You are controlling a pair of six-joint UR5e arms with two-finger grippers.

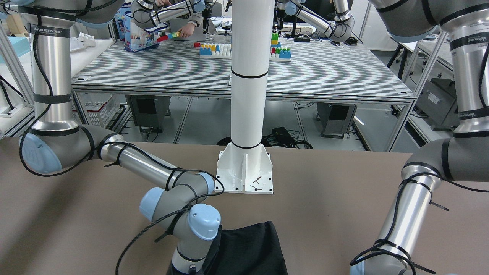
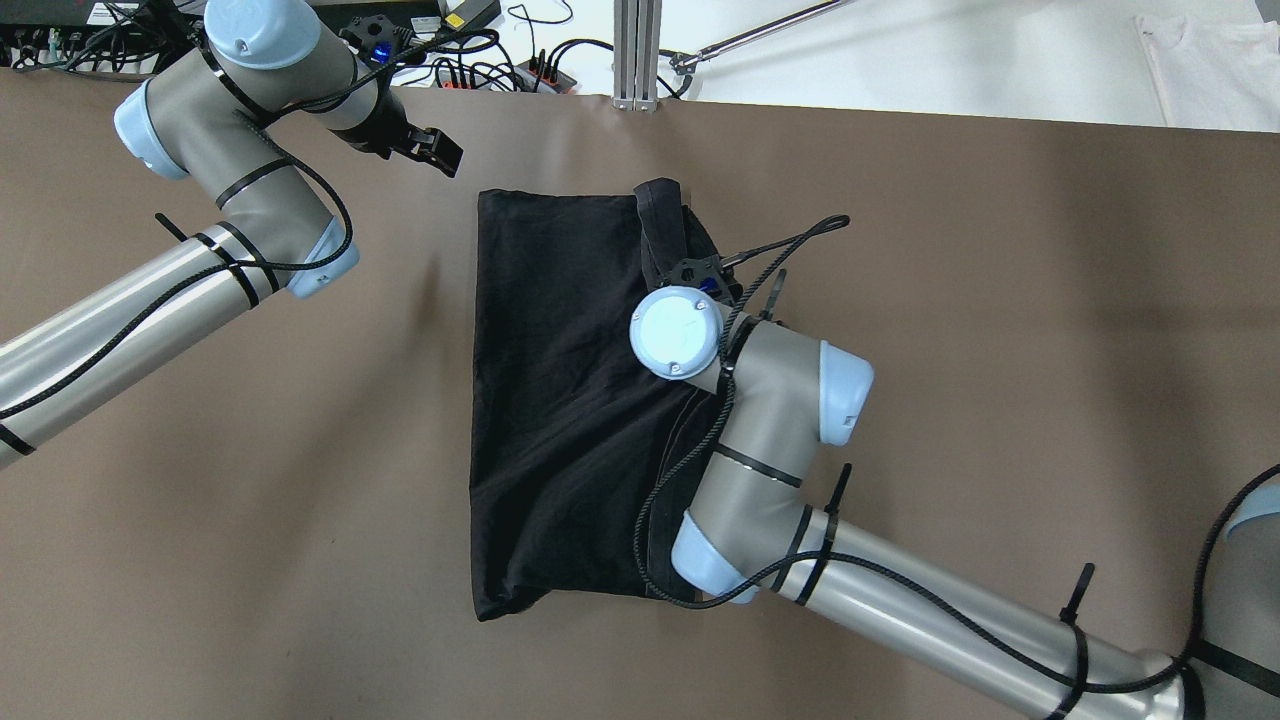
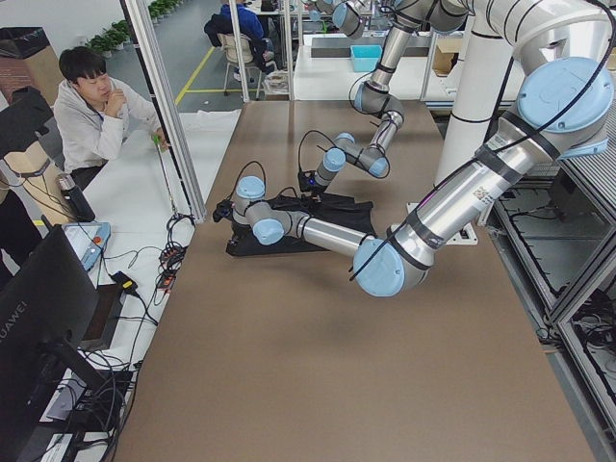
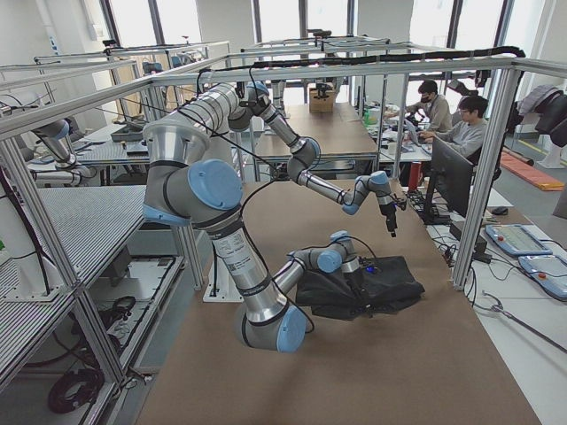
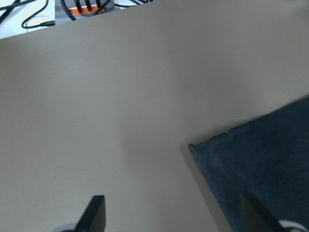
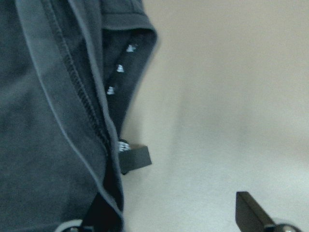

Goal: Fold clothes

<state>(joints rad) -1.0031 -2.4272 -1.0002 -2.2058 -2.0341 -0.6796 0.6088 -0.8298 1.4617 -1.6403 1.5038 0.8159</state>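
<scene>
The black cloth (image 2: 560, 380) lies in the middle of the surface (image 2: 1000, 300). The left jaws hang wide open and empty off its 11 o'clock corner. The right jaws sit open at its 2 o'clock edge, holding nothing. A fold looks ready to start. Next, the jaws must pinch the cloth.

Black clothes (image 2: 560, 400) lie folded flat, mid-table

The desk (image 2: 1000, 300) has a plain brown top. The clothes (image 2: 560, 380), one black piece, lie on it about midway along, nearer to the edge away from the robot. The white pillar's base (image 1: 244, 173) stands at the robot's edge, apart from the clothes.
</scene>
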